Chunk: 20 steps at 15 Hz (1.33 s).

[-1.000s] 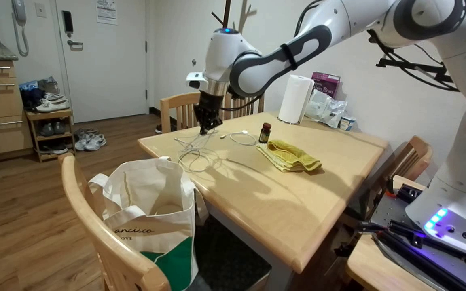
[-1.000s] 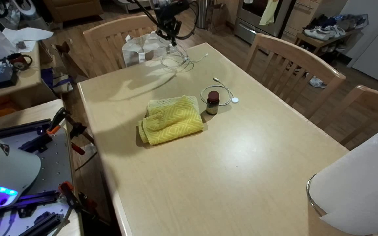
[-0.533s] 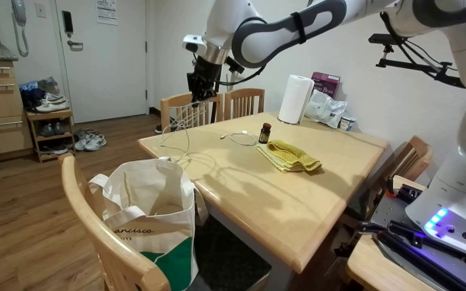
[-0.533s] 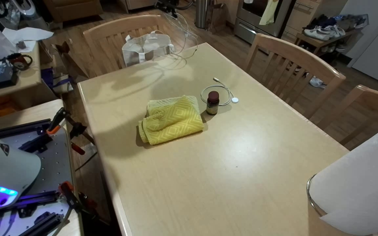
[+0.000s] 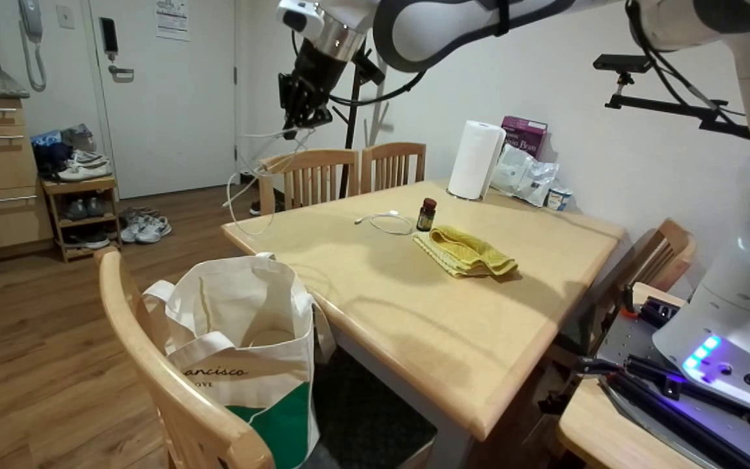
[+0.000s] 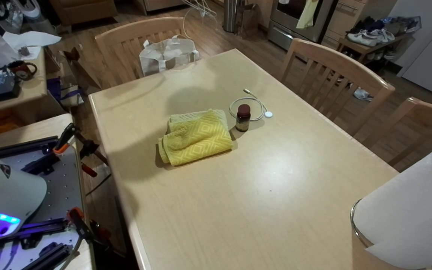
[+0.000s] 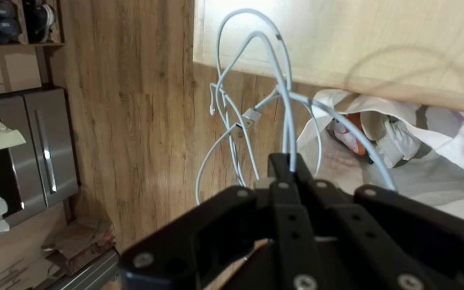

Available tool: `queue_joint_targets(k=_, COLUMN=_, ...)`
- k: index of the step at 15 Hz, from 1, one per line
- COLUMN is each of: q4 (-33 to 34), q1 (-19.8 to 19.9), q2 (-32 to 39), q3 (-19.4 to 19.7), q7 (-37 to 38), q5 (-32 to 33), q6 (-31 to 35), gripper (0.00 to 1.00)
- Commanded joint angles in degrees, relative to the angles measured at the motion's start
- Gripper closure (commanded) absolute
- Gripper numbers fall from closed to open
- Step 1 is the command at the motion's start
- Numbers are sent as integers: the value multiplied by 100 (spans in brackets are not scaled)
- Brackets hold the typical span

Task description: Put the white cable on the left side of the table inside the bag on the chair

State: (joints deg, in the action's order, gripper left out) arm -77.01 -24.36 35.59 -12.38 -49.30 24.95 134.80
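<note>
A white cable (image 5: 262, 170) hangs in loose loops from my gripper (image 5: 297, 130). The cable also shows in the wrist view (image 7: 287, 104), with a USB plug dangling over the floor, and at the top of an exterior view (image 6: 203, 11). In the wrist view my gripper (image 7: 290, 165) is shut on the cable, high above the table corner. The gripper is out of view in an exterior view. The white and green tote bag (image 5: 271, 374) stands open on the chair (image 5: 157, 374), lower than the gripper; its opening (image 7: 441, 139) lies right of the jaws in the wrist view, with items inside.
On the table (image 5: 414, 326) lie a short coiled white cable (image 6: 251, 98), a brown bottle (image 6: 243, 118) and a folded yellow towel (image 6: 201, 138). A paper towel roll (image 5: 477, 159) stands near the wall. More chairs (image 6: 336, 71) stand along the table's far side.
My gripper has risen from the tabletop, carrying the white cable up off the table and a little left in an exterior view. The gripper has left the top of an exterior view. The bag has not moved.
</note>
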Motion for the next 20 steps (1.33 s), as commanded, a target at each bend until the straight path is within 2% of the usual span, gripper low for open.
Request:
queue_joint_targets(k=1, q4=181, q1=-154, q2=32, q3=-139, q7=-213, q5=32, q6=-86, gripper=97)
queue_joint_targets(k=10, q4=-9, q1=-544, q2=326, q3=-393, q7=-474, q5=-16, q6=-337, gripper=97)
queue_joint_targets(k=16, q4=-211, q1=-474, q2=678, q3=-489, q7=-611, q5=-187, q6=-505, gripper=97)
queue_joint_targets(k=20, q4=-370, q1=-372, q2=801, q3=-689, q7=-1029, q5=-376, q6=-534, gripper=97)
